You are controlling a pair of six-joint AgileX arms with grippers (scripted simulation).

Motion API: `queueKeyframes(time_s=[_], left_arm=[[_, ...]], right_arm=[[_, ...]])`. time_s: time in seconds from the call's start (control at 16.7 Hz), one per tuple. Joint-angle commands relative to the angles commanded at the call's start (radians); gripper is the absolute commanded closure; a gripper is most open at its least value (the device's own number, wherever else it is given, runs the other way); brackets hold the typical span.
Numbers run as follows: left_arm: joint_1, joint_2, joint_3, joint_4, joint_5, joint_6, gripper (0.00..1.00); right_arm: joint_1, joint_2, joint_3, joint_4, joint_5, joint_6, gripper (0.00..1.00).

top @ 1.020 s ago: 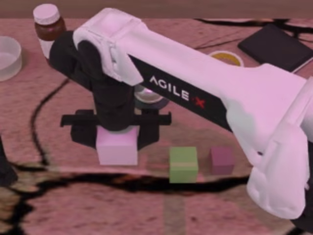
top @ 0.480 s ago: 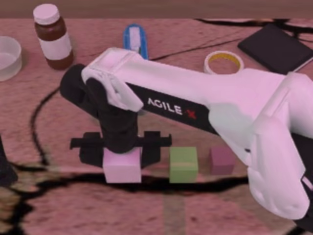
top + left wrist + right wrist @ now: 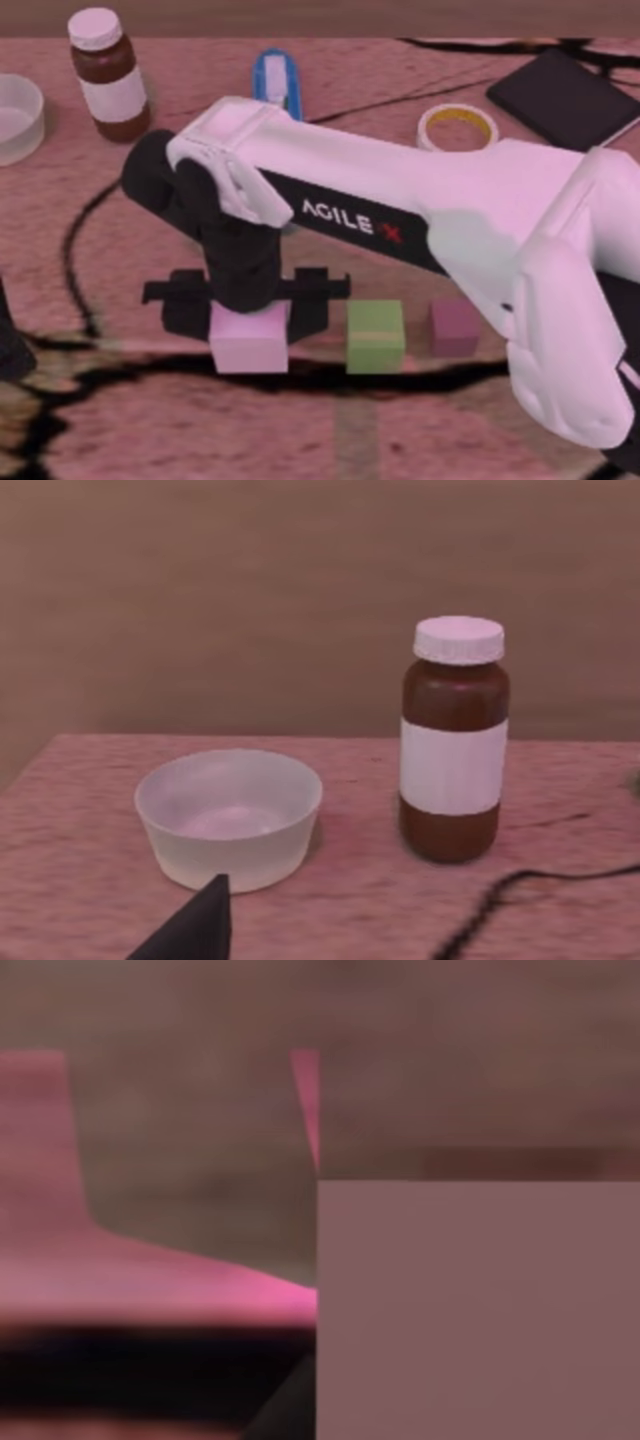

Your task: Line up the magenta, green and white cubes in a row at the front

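The right claw [image 3: 248, 300] grips the white cube [image 3: 250, 341] from above, its fingers on either flank, keeping it level with the green cube [image 3: 375, 336] just to its right and the magenta cube [image 3: 455, 327] beyond, so the row forms along the front of the surface [image 3: 180, 430]. The left claw [image 3: 190, 930] idles off left; whether it is open I cannot tell
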Motion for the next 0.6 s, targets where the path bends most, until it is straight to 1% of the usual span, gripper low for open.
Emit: queueKeyframes(time_s=[0.42,0.48,0.6], left_arm=[[0.0,0.0,0.0,0.0,0.0,0.0,0.0],[0.0,0.0,0.0,0.0,0.0,0.0,0.0],[0.0,0.0,0.0,0.0,0.0,0.0,0.0]], right_arm=[[0.0,0.0,0.0,0.0,0.0,0.0,0.02],[0.0,0.0,0.0,0.0,0.0,0.0,0.0],[0.0,0.0,0.0,0.0,0.0,0.0,0.0]])
